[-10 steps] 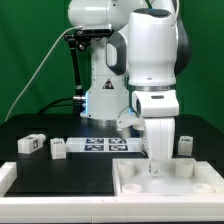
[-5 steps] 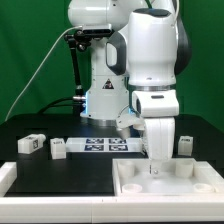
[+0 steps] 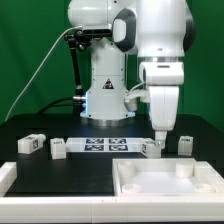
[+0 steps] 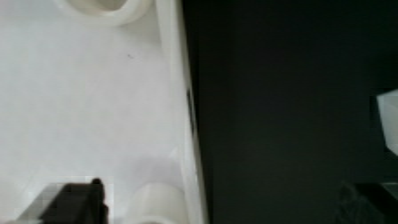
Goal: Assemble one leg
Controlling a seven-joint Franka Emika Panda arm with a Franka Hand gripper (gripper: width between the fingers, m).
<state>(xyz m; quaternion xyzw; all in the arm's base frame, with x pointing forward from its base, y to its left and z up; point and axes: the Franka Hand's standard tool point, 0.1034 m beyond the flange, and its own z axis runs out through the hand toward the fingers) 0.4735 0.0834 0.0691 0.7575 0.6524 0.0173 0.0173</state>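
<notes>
The black surface [image 3: 60, 178] carries every part. The white arm [image 3: 160, 40] rises over the exterior view's right half, its wrist turned straight down. A large white tray [image 3: 150, 182] with a raised rim lies at the front, on the exterior view's right. In the wrist view its flat floor [image 4: 89, 110] ends at the rim, with bare dark surface [image 4: 285, 100] beyond. The marker board [image 3: 105, 145] lies flat in front of the arm's base.

The hand [image 3: 158, 136] hangs above the tray's far rim. In the wrist view the hand [image 4: 217, 198] has its fingers [image 4: 71, 203] wide apart and holds nothing.

Four legs rest on the surface, all outside the tray. The nearest leg [image 3: 150, 148] sits just behind the far rim, off to the side of the fingertips; they do not touch it. A second leg [image 3: 184, 144] stands further to the exterior view's right. The other two legs [image 3: 58, 149] [image 3: 30, 145] lie beyond the marker board's left end.
</notes>
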